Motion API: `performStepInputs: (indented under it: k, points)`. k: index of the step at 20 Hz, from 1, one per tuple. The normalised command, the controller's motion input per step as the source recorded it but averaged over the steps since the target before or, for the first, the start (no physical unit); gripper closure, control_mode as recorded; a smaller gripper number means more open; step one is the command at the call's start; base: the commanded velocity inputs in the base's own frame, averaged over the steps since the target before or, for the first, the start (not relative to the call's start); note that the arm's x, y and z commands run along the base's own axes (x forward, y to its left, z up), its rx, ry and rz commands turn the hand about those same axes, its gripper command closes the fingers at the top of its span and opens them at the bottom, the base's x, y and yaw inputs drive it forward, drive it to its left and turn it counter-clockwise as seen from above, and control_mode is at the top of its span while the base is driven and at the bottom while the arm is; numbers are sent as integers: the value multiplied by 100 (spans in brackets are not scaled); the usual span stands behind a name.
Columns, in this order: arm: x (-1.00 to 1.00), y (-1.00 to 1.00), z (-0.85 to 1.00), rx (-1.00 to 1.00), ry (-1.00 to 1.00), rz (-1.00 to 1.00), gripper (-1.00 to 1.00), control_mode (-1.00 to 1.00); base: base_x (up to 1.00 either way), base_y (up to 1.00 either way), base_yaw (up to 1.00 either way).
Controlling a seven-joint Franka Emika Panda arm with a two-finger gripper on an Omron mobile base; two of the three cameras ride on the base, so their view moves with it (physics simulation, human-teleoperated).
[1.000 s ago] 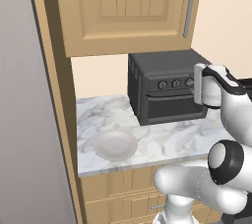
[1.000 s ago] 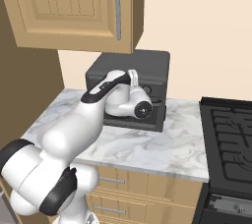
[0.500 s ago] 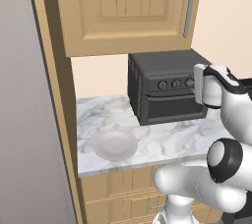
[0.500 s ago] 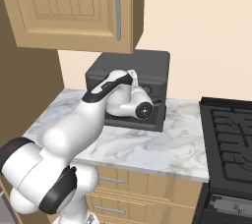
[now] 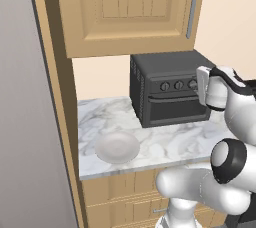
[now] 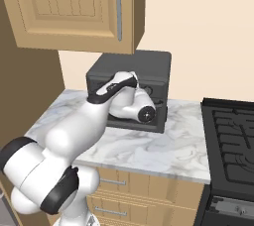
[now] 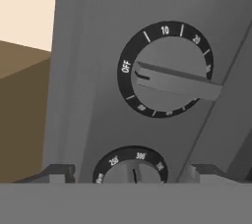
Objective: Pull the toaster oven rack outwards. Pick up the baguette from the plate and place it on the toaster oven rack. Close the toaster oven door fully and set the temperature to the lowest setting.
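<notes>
I have the hand [image 7: 133, 170], fingers apart, squared up close to the temperature knob [image 7: 131, 168] below the timer dial [image 7: 167, 70] so I can turn it down, with the toaster oven [image 5: 167, 88] at the counter's [image 5: 165, 142] back edge, door shut.

Toaster oven [image 5: 167, 94] at the back of the surface [image 5: 170, 142]
Plate [image 5: 117, 147] in front, to its left; stovetop [image 6: 233, 136] to its right; cabinet [image 5: 130, 7] above.
</notes>
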Motion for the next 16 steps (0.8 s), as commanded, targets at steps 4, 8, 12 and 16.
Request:
performStepInputs:
  k: [4, 8, 12, 16]
  points:
    - [30, 0, -20, -2, -4, 0, -100, -100, 0, 0, 0]
    - [27, 0, -15, -1, -4, 0, -100, -100, 0, 0, 0]
    - [31, 0, -13, -2, -2, 0, 100, -100, 0, 0, 0]
    - [32, 0, -14, -2, -1, 0, 100, -100, 0, 0, 0]
